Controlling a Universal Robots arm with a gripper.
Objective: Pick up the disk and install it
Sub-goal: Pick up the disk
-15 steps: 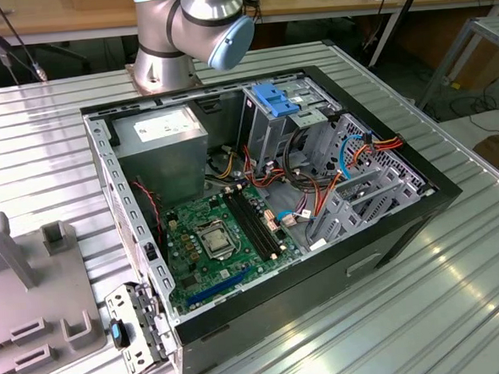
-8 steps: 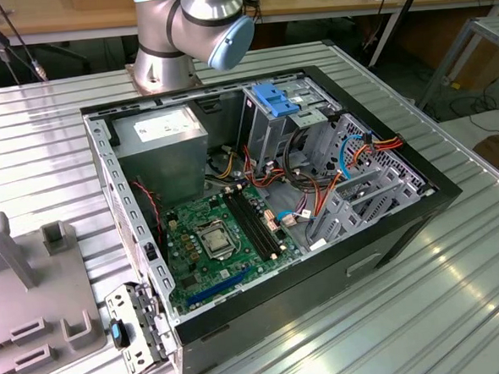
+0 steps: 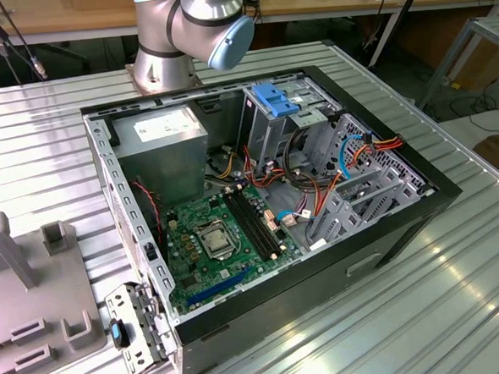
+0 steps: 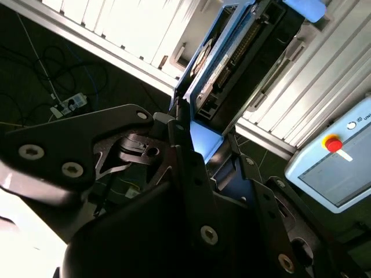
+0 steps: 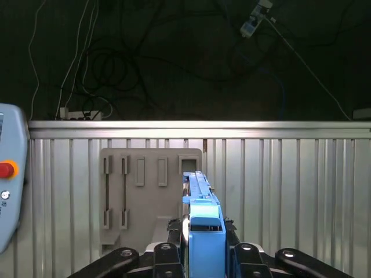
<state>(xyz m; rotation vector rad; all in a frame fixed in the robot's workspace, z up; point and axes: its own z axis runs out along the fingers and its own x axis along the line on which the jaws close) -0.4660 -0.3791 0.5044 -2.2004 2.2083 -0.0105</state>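
Jaws clamped tight on the disk [image 5: 198, 188], holding it edge-on by its blue rails, lifted clear of the ribbed table [image 5: 290, 191] with the grey holder [image 5: 139, 197] just beyond it in the first wrist view. In the exterior view, the open computer case [image 3: 267, 194] sits right of that holder, motherboard [image 3: 219, 240] exposed.
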